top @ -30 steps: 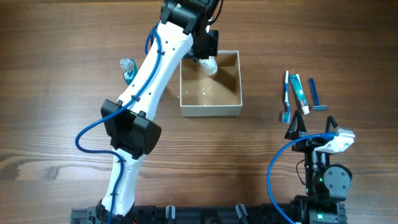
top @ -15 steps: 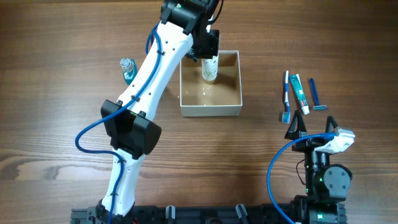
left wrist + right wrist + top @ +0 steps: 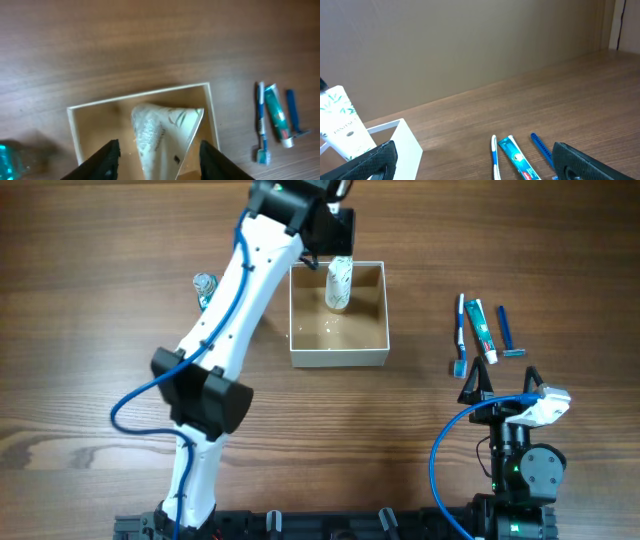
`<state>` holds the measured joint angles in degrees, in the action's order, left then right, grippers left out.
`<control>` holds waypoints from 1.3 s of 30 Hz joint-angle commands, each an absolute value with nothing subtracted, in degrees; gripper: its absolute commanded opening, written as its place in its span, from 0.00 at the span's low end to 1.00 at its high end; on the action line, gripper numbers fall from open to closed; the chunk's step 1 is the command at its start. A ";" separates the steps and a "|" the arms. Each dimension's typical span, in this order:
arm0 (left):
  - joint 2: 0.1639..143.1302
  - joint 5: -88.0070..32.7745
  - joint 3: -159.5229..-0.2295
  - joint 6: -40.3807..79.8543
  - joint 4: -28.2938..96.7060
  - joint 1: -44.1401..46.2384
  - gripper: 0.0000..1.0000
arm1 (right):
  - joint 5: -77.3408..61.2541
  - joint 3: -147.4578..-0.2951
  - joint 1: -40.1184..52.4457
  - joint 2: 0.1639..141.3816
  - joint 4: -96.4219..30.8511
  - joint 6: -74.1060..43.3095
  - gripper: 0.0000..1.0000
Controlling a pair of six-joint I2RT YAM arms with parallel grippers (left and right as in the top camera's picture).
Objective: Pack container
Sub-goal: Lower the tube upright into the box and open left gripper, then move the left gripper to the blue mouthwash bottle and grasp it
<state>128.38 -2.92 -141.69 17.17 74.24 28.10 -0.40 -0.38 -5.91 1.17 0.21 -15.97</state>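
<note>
The container [image 3: 338, 360], a square white-walled box with a tan inside, stands at the table's middle back; it also shows in the left wrist view [image 3: 140, 96] and the right wrist view [image 3: 404, 142]. A white toiletry tube [image 3: 339, 284] stands in it, upright. My left gripper [image 3: 335, 232] is open above the box's far edge, its fingers wide on either side of the tube [image 3: 159, 145] and not touching it. My right gripper [image 3: 503, 386] is open and empty near the front right [image 3: 475, 150].
A toothbrush [image 3: 461, 335], a teal toothpaste tube [image 3: 483, 330] and a blue razor [image 3: 509, 332] lie side by side right of the box. A small teal bottle [image 3: 205, 290] stands left of it, beside my left arm.
The tube went from tilted in my left gripper to standing free in the box. The left gripper let go and drew back towards the far edge. The right arm has not moved.
</note>
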 commanded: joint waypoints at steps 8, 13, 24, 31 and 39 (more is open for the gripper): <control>115.98 3.18 -142.19 18.59 76.62 18.44 0.74 | -0.05 -0.30 -5.58 1.19 0.36 -15.57 1.00; 114.76 6.83 -142.19 23.18 85.93 11.97 0.79 | -0.05 -0.30 -5.58 1.19 0.36 -15.59 1.00; 119.28 7.18 -141.64 19.73 93.17 7.14 0.80 | -0.05 -0.30 -5.58 1.19 0.36 -15.62 1.00; 124.05 7.16 -141.64 19.90 94.28 6.57 0.80 | -0.05 -0.30 -5.58 1.19 0.38 -15.62 1.00; 129.73 4.05 -141.36 18.17 96.51 6.57 0.74 | -0.05 -0.30 -5.58 1.19 0.38 -15.59 1.00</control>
